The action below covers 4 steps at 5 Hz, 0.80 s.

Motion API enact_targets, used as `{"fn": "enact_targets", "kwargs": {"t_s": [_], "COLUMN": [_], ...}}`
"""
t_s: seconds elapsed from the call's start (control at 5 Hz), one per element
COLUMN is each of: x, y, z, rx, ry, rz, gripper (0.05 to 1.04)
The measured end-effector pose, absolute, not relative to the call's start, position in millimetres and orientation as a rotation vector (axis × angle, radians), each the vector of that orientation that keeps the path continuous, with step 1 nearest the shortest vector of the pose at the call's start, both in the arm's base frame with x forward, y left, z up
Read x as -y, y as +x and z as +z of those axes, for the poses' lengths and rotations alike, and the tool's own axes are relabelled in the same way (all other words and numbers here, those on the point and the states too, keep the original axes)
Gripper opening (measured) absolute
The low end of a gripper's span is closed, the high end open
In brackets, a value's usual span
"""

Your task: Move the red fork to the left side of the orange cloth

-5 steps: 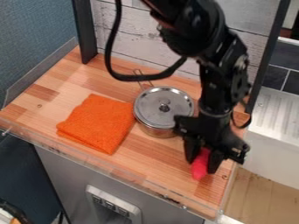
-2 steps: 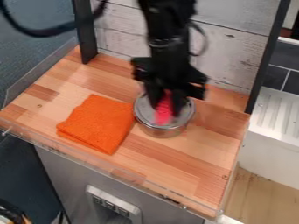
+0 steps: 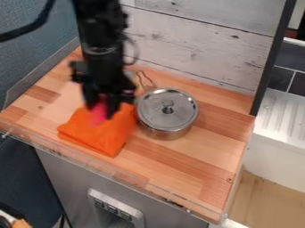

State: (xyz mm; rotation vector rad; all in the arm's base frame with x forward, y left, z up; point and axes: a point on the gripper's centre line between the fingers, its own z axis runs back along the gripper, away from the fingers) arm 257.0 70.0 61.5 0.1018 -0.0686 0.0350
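Over the back part of the orange cloth [image 3: 102, 133], my gripper [image 3: 100, 109] hangs down, shut on the red fork [image 3: 98, 115]. Pinkish-red and pointing downward, the fork overlaps the cloth's upper half in the view; how high it is above the cloth I cannot tell. The cloth lies folded on the left half of the wooden counter [image 3: 202, 164], and the arm hides part of its back corner.
A metal pot with a lid [image 3: 167, 109] stands just right of the cloth, its wire handle toward the back wall. A low clear rail [image 3: 113, 171] runs along the front edge. Black posts stand at the back corners.
From the counter's right side, my gripper has moved left past the pot to the cloth, carrying the red fork. Cloth and pot have stayed in place.
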Motion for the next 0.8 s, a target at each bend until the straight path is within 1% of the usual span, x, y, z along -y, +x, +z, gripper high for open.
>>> {"fn": "enact_targets", "kwargs": {"t_s": [0.2, 0.4, 0.6, 0.8], "x": [-116, -163, -198, -207], "y": [252, 255, 250, 256], "z": [39, 20, 8, 3], "rx": [-0.001, -0.043, -0.060, -0.059], "ry": [0.116, 0.106, 0.097, 0.108], "rz": [-0.010, -0.070, -0.013, -0.040], "gripper": [0.444, 0.444, 0.444, 0.444]}}
